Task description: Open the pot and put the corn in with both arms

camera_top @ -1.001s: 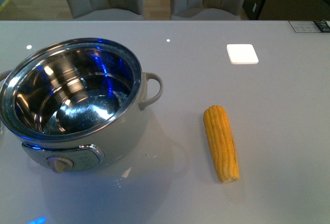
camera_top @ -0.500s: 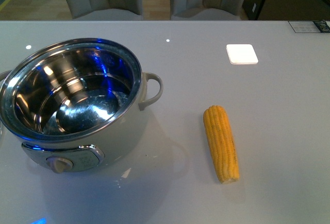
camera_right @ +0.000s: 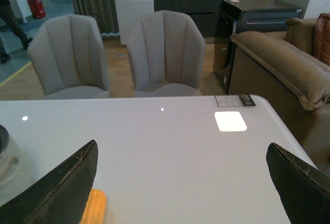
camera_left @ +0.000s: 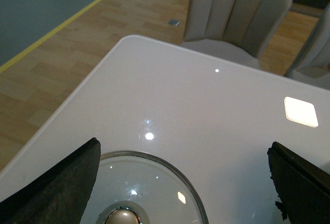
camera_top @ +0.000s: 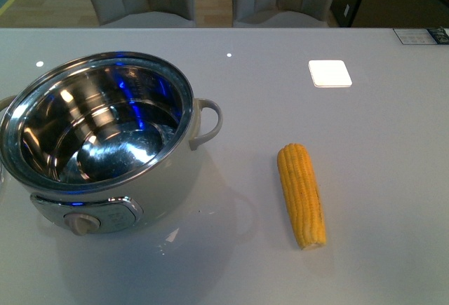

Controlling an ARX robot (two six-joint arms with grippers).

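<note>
The pot (camera_top: 168, 186), round and white-bodied with a mirror-bright steel bowl, stands lidless by the left edge of the glossy bench (camera_top: 379, 144), the knobbly, tapered yellow corn (camera_top: 302, 194) lies apart toward the near edge, and a round glass lid (camera_left: 149, 193) rests below the left tool (camera_left: 183, 147), whose dark fingers, like those of the right tool (camera_right: 181, 147), are spread wide.

Finishes: mostly gloss, a few matt parts.
Pot (camera_top: 168, 179): mirror-polished steel bowl, glossy white plastic-looking body. Table (camera_top: 379, 151): smooth, high-gloss, reflects lights. Corn (camera_top: 302, 194): matt, bumpy kernels. Lid (camera_left: 154, 183): clear glass, polished metal knob (camera_left: 122, 218). Left gripper (camera_left: 183, 144), right gripper (camera_right: 182, 144): matt black, rough chipped edges. Chairs (camera_right: 165, 54): ribbed cloth-like upholstery. Floor (camera_left: 77, 44): wood planks.
</note>
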